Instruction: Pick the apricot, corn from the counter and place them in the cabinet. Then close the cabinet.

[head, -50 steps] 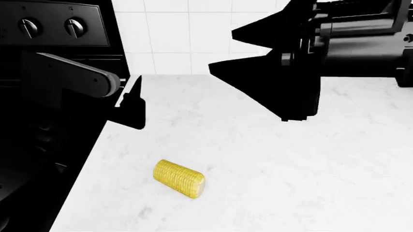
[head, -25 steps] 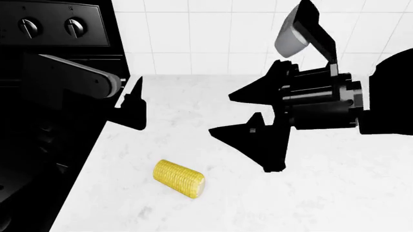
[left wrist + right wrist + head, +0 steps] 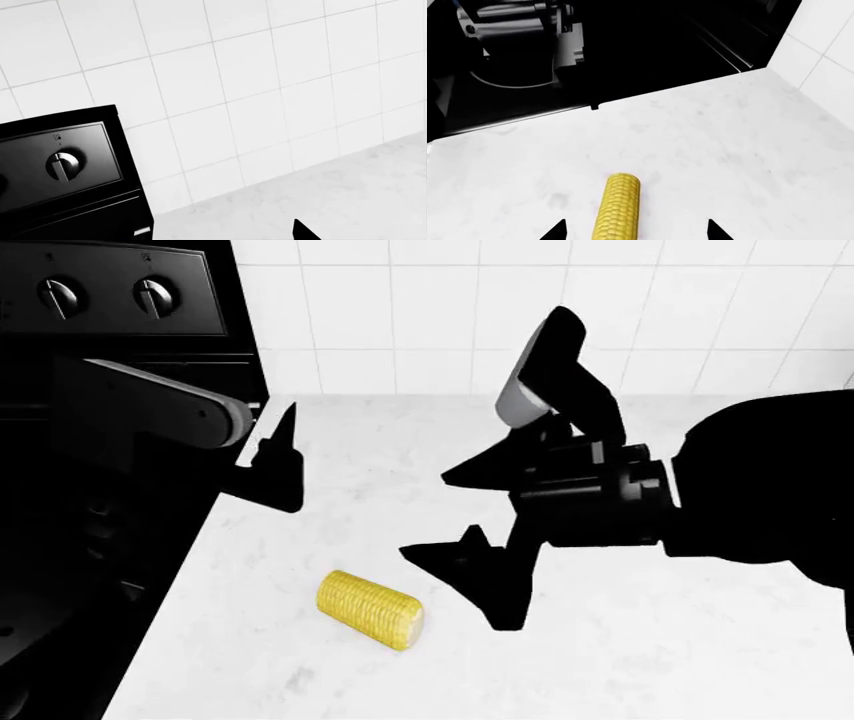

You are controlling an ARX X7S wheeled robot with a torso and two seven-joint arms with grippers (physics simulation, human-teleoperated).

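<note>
The corn point(image 3: 371, 610) lies on its side on the white counter point(image 3: 641, 660), near the counter's left front. My right gripper point(image 3: 427, 518) hovers open just right of and above it, fingers pointed at it. In the right wrist view the corn point(image 3: 617, 210) lies lengthwise between the two spread fingertips of the right gripper point(image 3: 635, 231), not touched by either. My left gripper point(image 3: 278, 465) hangs over the counter's left edge by the stove, open and empty; only one fingertip point(image 3: 303, 232) shows in its wrist view. The apricot and the cabinet are out of view.
A black stove point(image 3: 107, 300) with knobs point(image 3: 156, 295) borders the counter on the left, and its control panel point(image 3: 60, 165) shows in the left wrist view. A white tiled wall point(image 3: 400, 310) runs along the back of the counter.
My right gripper has come down from the upper right and swung toward the corn, ending low and close beside it. The left arm and the corn have not moved.
</note>
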